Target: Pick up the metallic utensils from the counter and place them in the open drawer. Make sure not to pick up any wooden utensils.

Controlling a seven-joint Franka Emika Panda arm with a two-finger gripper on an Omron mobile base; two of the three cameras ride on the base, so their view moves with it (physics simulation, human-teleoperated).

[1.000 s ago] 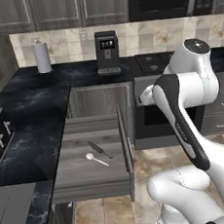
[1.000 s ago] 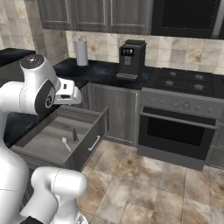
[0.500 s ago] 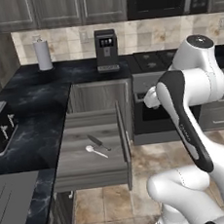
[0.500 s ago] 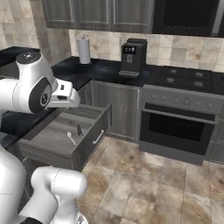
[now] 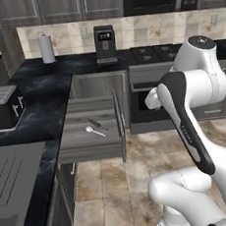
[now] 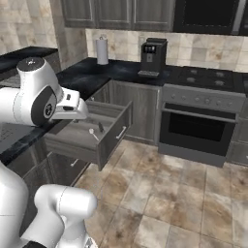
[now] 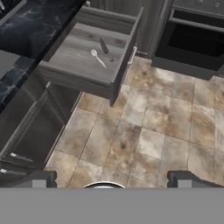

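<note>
No legible writing; jaws spread wide, empty; silver spoon (image 7: 98, 57) lies in open drawer (image 7: 78, 65).

The open drawer (image 6: 104, 138) stood pulled out from the grey cabinets below the black worktop (image 6: 92, 75). Inside it lay a silver spoon (image 6: 91, 133) and, just beside it, a darker slim utensil (image 6: 101, 127). On the worktop stood a paper towel roll (image 6: 101, 50) and a coffee machine (image 6: 151, 58). An oven (image 6: 198, 128) sat to the right.
</note>
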